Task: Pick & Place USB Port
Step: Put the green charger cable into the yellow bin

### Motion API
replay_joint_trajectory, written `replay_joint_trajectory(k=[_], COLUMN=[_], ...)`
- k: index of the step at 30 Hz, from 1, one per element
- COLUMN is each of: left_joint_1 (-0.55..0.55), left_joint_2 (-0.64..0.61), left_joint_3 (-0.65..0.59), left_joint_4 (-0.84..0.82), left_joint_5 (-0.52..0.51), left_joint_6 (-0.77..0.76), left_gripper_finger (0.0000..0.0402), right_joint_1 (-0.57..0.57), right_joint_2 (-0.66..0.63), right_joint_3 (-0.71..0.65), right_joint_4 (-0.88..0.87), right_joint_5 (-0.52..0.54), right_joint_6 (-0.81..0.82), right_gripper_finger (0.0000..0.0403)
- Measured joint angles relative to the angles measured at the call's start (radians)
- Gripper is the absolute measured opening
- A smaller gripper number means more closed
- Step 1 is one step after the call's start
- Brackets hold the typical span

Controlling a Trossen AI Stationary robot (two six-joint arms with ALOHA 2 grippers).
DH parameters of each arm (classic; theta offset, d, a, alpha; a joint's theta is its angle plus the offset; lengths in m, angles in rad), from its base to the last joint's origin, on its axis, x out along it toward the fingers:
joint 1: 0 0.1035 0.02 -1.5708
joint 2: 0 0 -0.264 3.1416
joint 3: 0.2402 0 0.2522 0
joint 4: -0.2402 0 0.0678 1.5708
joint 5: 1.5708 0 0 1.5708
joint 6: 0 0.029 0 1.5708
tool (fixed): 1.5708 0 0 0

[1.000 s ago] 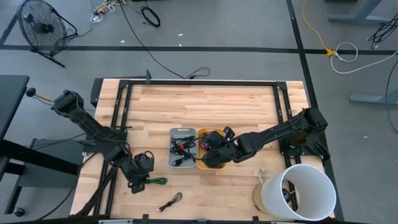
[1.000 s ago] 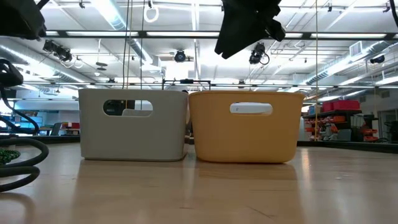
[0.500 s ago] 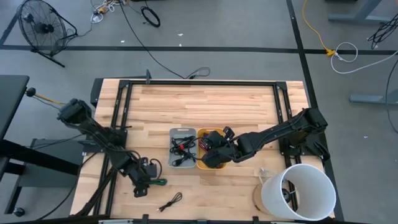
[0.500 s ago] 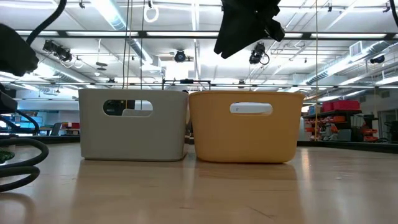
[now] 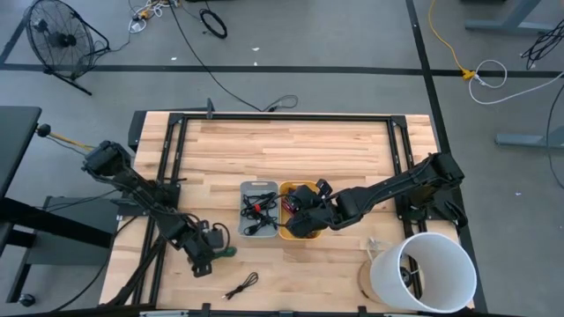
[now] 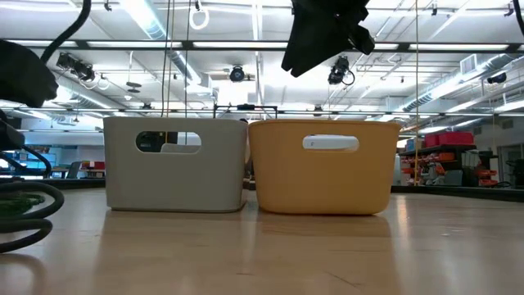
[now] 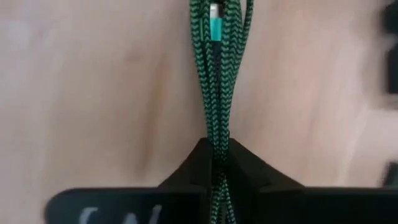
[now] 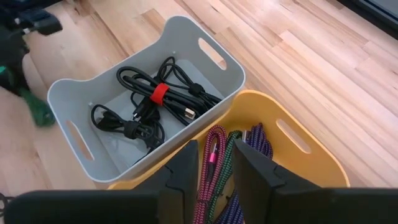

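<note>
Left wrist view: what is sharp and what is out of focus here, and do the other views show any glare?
Left wrist view: the green braided cable is fairly sharp where the left gripper pinches it; the wooden table behind is blurred. Low view: bright ceiling lights glare, leaving the arm overhead a silhouette. High view: evenly lit.

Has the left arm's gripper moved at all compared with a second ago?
Yes. In the high view the left gripper is still in nearly the same spot, but it has come down, settling over the green cable.
</note>
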State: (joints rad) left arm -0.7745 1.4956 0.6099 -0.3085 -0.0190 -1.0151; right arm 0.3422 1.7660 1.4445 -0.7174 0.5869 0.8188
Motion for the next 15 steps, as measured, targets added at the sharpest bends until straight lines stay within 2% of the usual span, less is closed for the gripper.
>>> replay_joint_trajectory(k=[8,12,15], left_joint_1=[-0.003,-0.005,-0.004], left_joint_2=[-0.017,-0.075,-0.108], left_joint_3=[0.021,0.122,0.22], left_joint_4=[0.063,-0.001,-0.143], left_joint_5=[0.021,-0.018,-0.098], left_joint_6=[-0.017,0.042,0.108], left_gripper_finger=[0.0021,0.0019,0.0019], right_joint_1=[0.0,0.0,0.0], right_joint_2=[0.0,0.0,0.0], right_joint_3=[0.0,0.0,0.0], right_joint_4=[0.0,0.0,0.013], right_joint_5=[0.0,0.0,0.0], right_joint_6=[-0.003,-0.014,-0.015], right_gripper_finger=[0.0096,0.0096,0.0096])
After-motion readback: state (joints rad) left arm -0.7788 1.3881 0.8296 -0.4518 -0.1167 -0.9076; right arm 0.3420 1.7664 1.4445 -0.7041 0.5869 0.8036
